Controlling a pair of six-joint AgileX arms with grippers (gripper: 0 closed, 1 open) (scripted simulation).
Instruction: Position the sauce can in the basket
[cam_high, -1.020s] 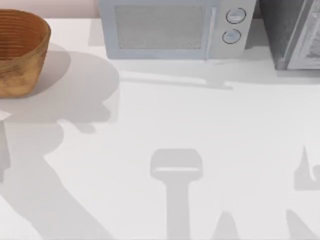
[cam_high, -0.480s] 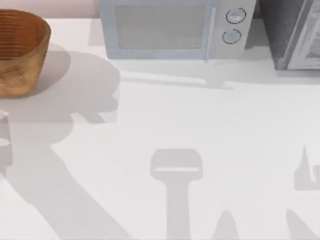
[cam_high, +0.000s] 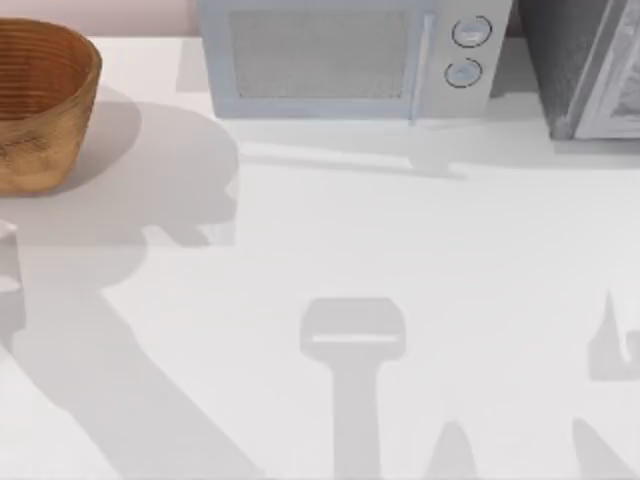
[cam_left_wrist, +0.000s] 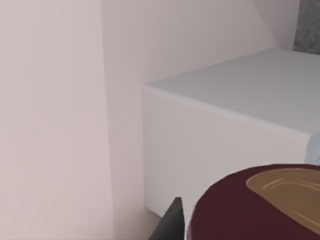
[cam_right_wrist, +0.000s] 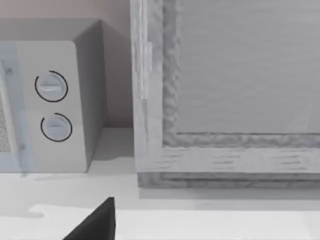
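The flat white surface (cam_high: 400, 250) spans the top view, crossed by grey shadows. At the upper left of the frame a round woven wicker basket (cam_high: 40, 100), tan outside and orange-brown ribbed inside, stands on it. Along the upper edge sits a pale grey boxy microwave with two round dials (cam_high: 340, 60). At the upper right corner stands a grey speckled cabinet (cam_high: 585, 70), just beside the microwave.

Bright, even light fell on the white tabletop (cam_high: 420, 250), where soft-edged grey shadows lay across the near side. The basket (cam_high: 40, 100) threw a shadow to its right. The pictures looked slightly soft, without glare.
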